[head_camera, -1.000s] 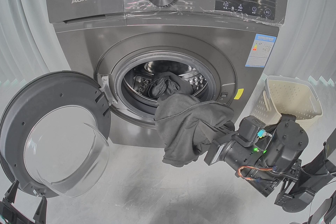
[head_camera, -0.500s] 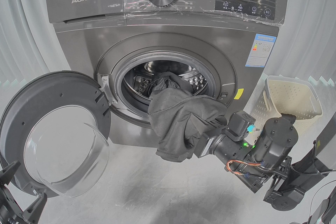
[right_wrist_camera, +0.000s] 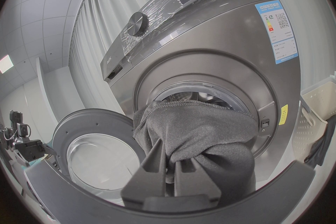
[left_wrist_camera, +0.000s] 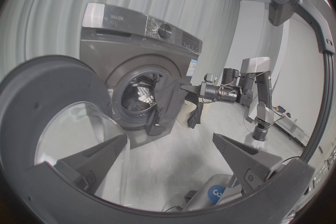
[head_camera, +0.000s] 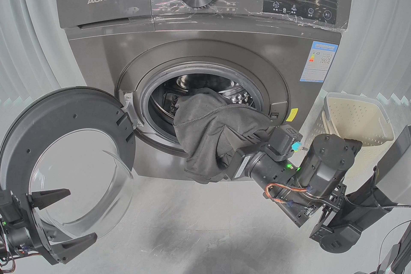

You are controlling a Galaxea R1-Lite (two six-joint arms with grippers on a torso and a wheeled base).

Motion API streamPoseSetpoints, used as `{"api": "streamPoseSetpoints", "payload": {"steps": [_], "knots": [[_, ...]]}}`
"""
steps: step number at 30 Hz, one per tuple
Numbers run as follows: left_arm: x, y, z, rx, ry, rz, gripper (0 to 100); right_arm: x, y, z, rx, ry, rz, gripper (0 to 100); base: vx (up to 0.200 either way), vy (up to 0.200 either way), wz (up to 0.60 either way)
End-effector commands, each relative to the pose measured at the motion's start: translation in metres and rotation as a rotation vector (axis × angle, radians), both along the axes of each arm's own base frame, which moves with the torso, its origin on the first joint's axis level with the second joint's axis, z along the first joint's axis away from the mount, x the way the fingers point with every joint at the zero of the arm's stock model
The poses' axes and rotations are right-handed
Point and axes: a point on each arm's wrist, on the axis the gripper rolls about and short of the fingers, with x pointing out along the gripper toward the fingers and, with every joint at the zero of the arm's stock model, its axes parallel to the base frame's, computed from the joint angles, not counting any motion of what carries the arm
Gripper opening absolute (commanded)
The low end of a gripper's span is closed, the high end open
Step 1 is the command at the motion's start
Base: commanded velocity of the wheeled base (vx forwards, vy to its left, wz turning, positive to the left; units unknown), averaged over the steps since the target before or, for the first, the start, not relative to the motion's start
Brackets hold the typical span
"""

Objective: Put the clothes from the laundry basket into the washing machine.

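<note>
A dark grey garment (head_camera: pixel 214 133) hangs in front of the washing machine's (head_camera: pixel 107 48) open drum (head_camera: pixel 214 84), its top edge at the rim and its lower part draping below the opening. My right gripper (right_wrist_camera: pixel 173 163) is shut on the garment's right side, its fingers largely buried in the cloth. The cream laundry basket (head_camera: pixel 359 120) stands on the floor to the right of the machine. A dark cloth (right_wrist_camera: pixel 322 147) hangs over the basket's edge. My left gripper (head_camera: pixel 82 214) is open and holds nothing, low at the left in front of the open door (head_camera: pixel 64 116).
The round door with its glass bowl (head_camera: pixel 81 185) swings out to the left of the drum. Grey floor (head_camera: pixel 180 219) lies in front of the machine. Pale curtains hang behind it. The left wrist view shows my right arm (left_wrist_camera: pixel 220 90) stretched toward the drum.
My right gripper has carried the garment left and up, closer to the drum opening. My left gripper has risen into the head view at the lower left, fingers spread.
</note>
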Motion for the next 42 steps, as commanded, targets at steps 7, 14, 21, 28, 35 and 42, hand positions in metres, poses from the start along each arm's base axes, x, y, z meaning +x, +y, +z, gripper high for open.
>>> {"api": "streamPoseSetpoints", "payload": {"steps": [7,14,21,28,35,42], "knots": [[0.095,-0.042,-0.022,0.044,0.107,-0.078,100,0.006,0.008,-0.012,-0.029,0.017,0.004,0,0.0,0.0,0.0],[0.123,-0.072,-0.035,0.02,0.113,-0.046,100,0.009,0.006,-0.012,-0.049,0.039,0.028,0,0.0,0.0,0.0],[0.14,-0.086,-0.05,0.022,0.121,-0.041,100,0.011,0.008,-0.009,-0.03,0.025,0.022,0,0.0,0.0,0.0],[0.147,-0.097,-0.064,0.032,0.141,-0.075,100,0.011,0.012,-0.003,-0.01,0.008,0.03,0,0.0,0.0,0.0],[0.162,-0.109,-0.078,0.006,0.14,-0.087,100,0.01,0.014,-0.002,0.0,-0.001,0.036,0,0.0,0.0,0.0],[0.181,-0.12,-0.09,-0.029,0.123,-0.086,100,0.009,0.015,-0.002,0.004,-0.006,0.042,0,0.0,0.0,0.0]]}}
